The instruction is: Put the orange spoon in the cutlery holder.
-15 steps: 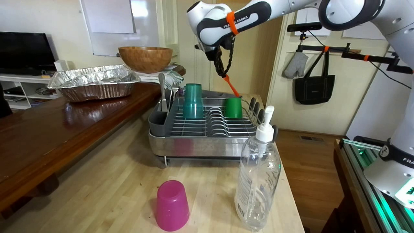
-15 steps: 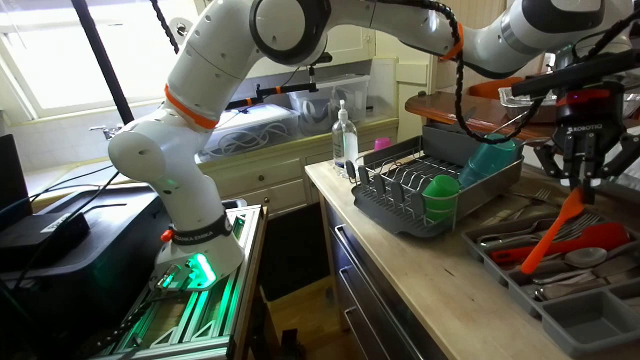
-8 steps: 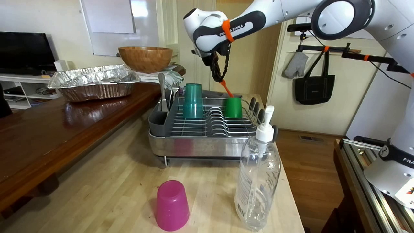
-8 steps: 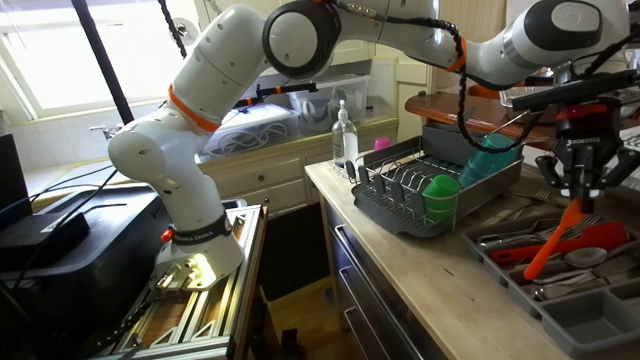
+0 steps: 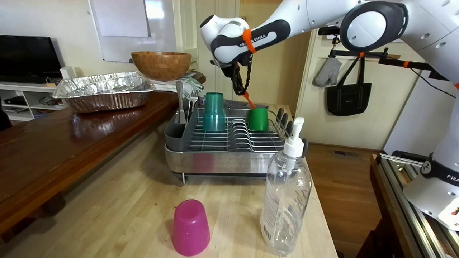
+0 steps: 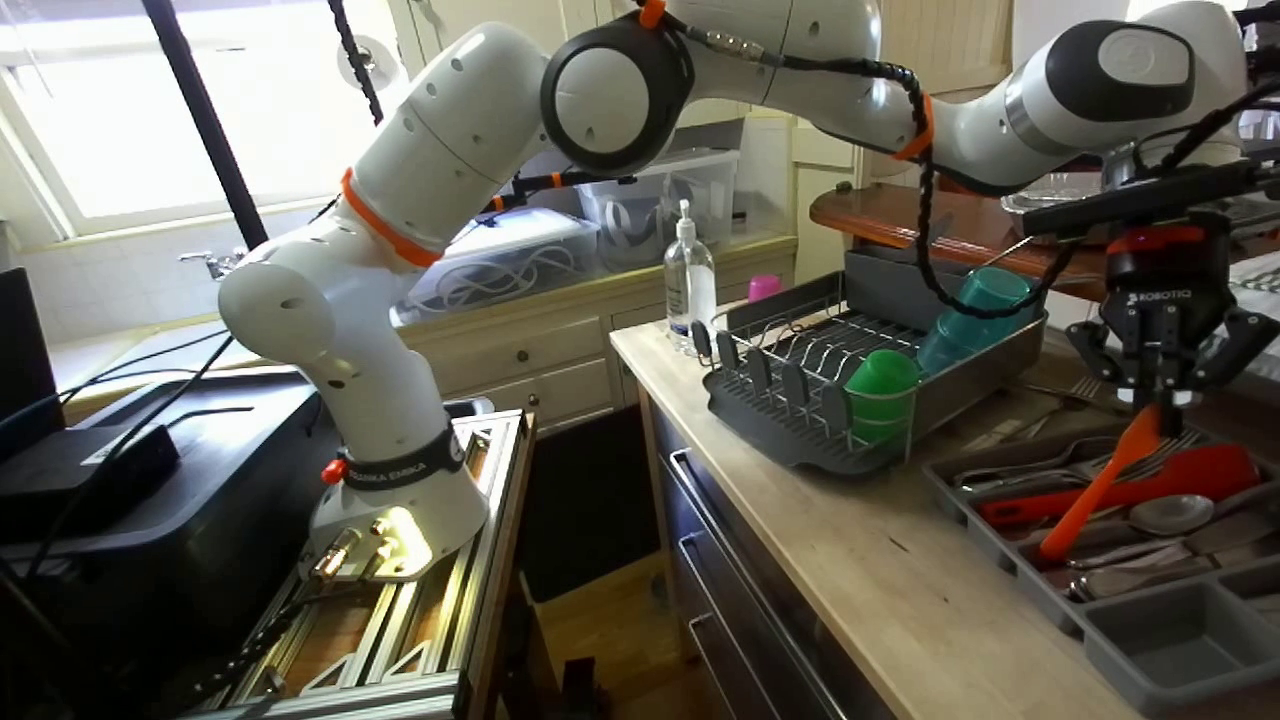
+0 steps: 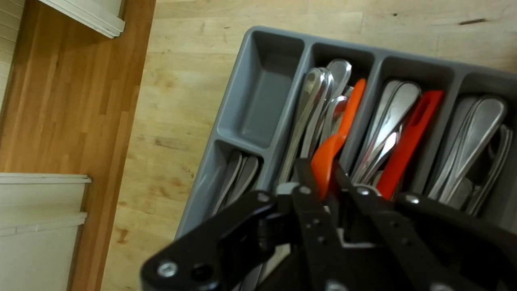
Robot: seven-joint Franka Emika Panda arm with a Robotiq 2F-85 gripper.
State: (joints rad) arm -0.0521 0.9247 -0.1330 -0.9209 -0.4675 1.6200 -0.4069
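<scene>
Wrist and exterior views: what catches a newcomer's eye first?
The slender orange plastic-looking spoon probably wins, held by its bowl in the black gripper over the grey compartmented tray. Next comes the tapered pink plastic-looking cup, on the pale wooden counter in front of the grey wire dish rack in an exterior view.

"What colour is the end effector (image 7: 324,174)?"
"Black; the spoon (image 7: 352,107) in its grip, orange."
"Below it?"
"Red utensil (image 7: 411,147), grey tray (image 7: 261,111), pale wood-grained counter (image 7: 169,101)."
"Farther from it?"
"Grey cutlery holder (image 5: 175,142), green cup (image 5: 259,120)."
</scene>
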